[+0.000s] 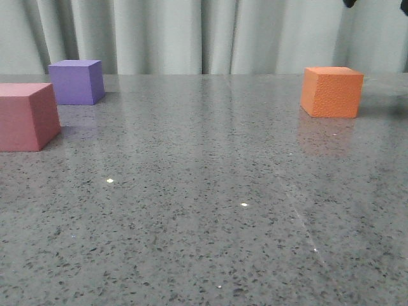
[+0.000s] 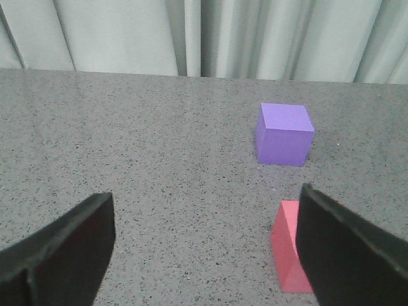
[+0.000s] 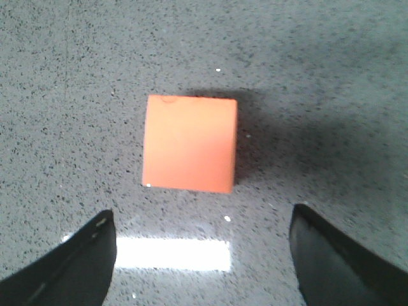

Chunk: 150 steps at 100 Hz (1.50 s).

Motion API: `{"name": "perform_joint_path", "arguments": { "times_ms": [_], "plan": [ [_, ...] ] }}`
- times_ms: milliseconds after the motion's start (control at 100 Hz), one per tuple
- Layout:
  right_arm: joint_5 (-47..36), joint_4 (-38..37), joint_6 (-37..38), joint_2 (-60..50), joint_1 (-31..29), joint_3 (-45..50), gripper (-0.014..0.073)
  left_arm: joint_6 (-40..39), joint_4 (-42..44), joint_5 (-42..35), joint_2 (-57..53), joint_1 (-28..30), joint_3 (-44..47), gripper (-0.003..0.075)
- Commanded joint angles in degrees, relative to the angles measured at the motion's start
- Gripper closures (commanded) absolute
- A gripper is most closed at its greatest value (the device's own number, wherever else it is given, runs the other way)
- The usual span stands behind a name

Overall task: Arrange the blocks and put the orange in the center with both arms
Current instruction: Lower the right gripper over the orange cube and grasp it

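The orange cube (image 1: 331, 92) sits on the grey table at the far right. In the right wrist view it (image 3: 190, 143) lies below and ahead of my right gripper (image 3: 203, 245), which hovers above it, open and empty. The purple cube (image 1: 77, 81) stands at the far left, and the pink cube (image 1: 25, 116) sits nearer, at the left edge. In the left wrist view my left gripper (image 2: 205, 233) is open and empty; the pink cube (image 2: 288, 252) is partly hidden behind one finger (image 2: 344, 255), and the purple cube (image 2: 284, 134) lies farther off.
The speckled grey table (image 1: 204, 210) is glossy and reflects a bright light strip (image 3: 172, 254) under my right gripper. Grey curtains (image 1: 204, 32) hang behind the table's far edge. A dark bit of the right arm (image 1: 349, 3) shows at the top right.
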Motion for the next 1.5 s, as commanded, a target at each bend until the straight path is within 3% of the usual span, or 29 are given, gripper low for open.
{"name": "perform_joint_path", "arguments": {
  "times_ms": [0, 250, 920, 1010, 1140, 1220, 1350, 1490],
  "plan": [
    [0.59, 1.5, 0.05, 1.15, -0.06, -5.09, 0.0031, 0.0, -0.41, -4.55, 0.47, -0.08, -2.1, 0.0156],
    [2.64, 3.69, 0.82, 8.73, -0.06, -10.33, 0.0032, 0.0, 0.01, -4.55, 0.47, -0.08, -2.1, 0.0156],
    [2.8, 5.14, 0.89, 16.94, -0.06, -10.82, 0.0038, 0.0, 0.01, -4.55, 0.47, -0.08, -2.1, 0.0156],
    [2.77, 5.14, 0.89, 17.07, -0.06, -10.82, 0.0098, 0.0, 0.01, -4.55, 0.47, -0.08, -2.1, 0.0156],
    [2.71, 5.08, 0.89, 17.07, -0.06, -10.82, 0.034, 0.0, 0.01, -4.55, 0.47, -0.08, -2.1, 0.0156],
    [2.53, 5.08, 0.89, 17.07, -0.06, -10.82, 0.0439, 0.0, 0.01, -4.55, 0.47, -0.08, -2.1, 0.0156],
    [2.39, 5.08, 0.89, 17.07, -0.06, -10.82, 0.0509, 0.0, 0.01, -4.55, 0.47, -0.08, -2.1, 0.0156],
    [2.81, 5.14, 0.89, 17.07, -0.06, -10.82, 0.0517, 0.0, 0.01, -4.55, 0.47, -0.08, -2.1, 0.0156]
  ]
}}
